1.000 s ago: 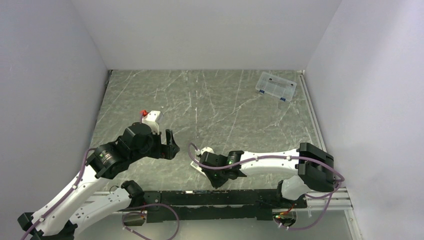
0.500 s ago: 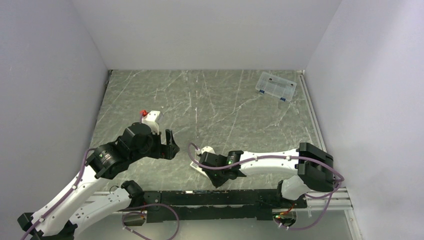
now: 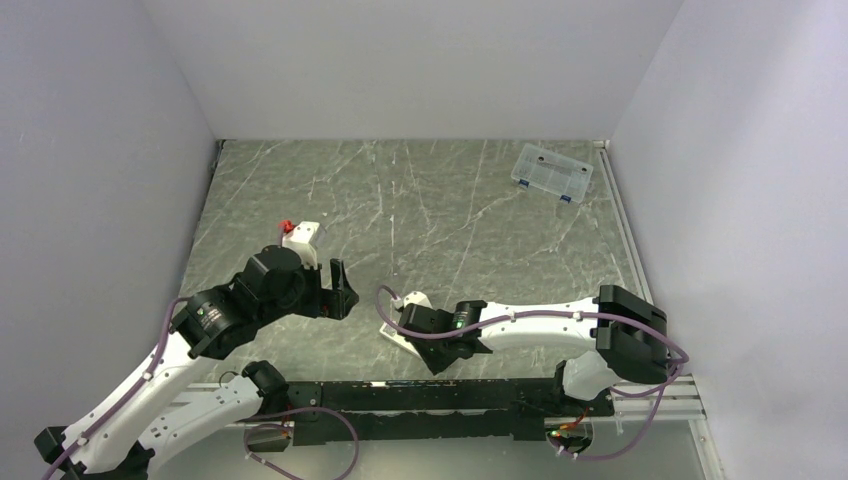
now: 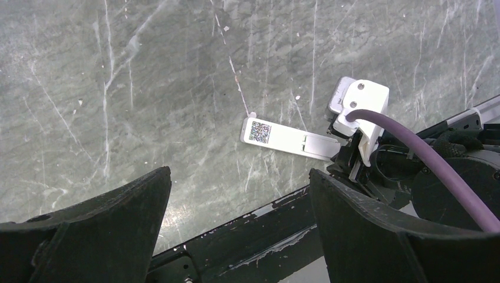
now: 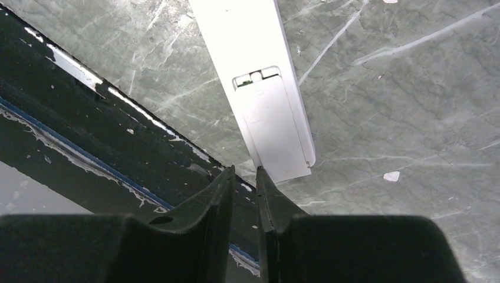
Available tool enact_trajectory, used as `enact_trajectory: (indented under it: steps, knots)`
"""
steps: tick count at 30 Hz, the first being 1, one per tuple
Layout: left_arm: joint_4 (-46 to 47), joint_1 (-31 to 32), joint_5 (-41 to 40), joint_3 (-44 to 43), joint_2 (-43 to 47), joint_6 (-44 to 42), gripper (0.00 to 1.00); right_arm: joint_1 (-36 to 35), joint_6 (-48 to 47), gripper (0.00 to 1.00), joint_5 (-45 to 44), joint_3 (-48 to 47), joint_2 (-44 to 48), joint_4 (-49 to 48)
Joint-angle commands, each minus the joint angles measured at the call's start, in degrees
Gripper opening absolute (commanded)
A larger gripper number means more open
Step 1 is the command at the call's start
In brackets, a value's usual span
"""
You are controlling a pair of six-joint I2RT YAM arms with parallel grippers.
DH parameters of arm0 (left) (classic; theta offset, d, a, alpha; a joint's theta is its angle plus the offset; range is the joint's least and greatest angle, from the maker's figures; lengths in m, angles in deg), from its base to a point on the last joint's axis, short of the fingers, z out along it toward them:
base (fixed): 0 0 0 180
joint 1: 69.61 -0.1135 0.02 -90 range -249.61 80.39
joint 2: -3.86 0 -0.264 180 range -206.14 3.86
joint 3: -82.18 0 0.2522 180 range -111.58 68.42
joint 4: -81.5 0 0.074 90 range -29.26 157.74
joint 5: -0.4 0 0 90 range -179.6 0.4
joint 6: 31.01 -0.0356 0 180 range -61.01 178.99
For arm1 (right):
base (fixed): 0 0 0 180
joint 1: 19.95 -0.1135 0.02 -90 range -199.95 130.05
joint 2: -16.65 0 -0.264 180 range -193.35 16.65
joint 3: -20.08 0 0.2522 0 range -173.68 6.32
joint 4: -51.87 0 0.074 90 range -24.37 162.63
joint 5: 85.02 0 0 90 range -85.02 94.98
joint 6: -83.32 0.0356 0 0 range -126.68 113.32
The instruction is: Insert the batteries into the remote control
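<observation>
The remote control [image 4: 289, 139] is a slim white bar lying flat near the table's front edge, back face up, with a QR label at one end and its battery cover [image 5: 274, 121] slid partly out past the other end. It also shows in the top view [image 3: 393, 338]. My right gripper [image 5: 244, 171] is shut, with only a thin slit between the fingers and nothing in it. Its tip is at the corner of the remote's cover end. My left gripper [image 4: 239, 177] is open and empty, hovering to the left of the remote [image 3: 340, 290]. No batteries are in view.
A clear compartment box [image 3: 551, 173] sits at the far right of the table. The black mounting rail [image 3: 440, 395] runs along the front edge, just beside the remote. A small white fleck [image 5: 390, 175] lies on the table near the remote's end.
</observation>
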Motion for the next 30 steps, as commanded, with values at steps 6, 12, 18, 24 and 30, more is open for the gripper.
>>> enact_trajectory:
  steps: [6,12,18,24,30]
  knots:
    - [1.8,0.0,0.2,0.1,0.5,-0.6,0.93,-0.2,0.0,0.23,-1.3,-2.5,0.9,1.1]
    - [1.7,0.0,0.2,0.1,0.5,-0.6,0.93,-0.2,0.0,0.23,-0.7,-3.2,2.2,0.5]
    - [1.8,0.0,0.3,0.0,0.4,-0.6,0.93,0.0,0.4,0.24,-2.8,-4.2,3.4,1.8]
    - [1.9,-0.1,0.5,0.1,0.2,-0.5,0.93,1.7,2.9,0.26,-5.4,-3.1,5.1,2.9]
    - [1.0,0.0,-0.2,0.0,-3.0,1.2,0.93,3.3,7.3,0.31,-7.9,-0.7,8.4,3.0]
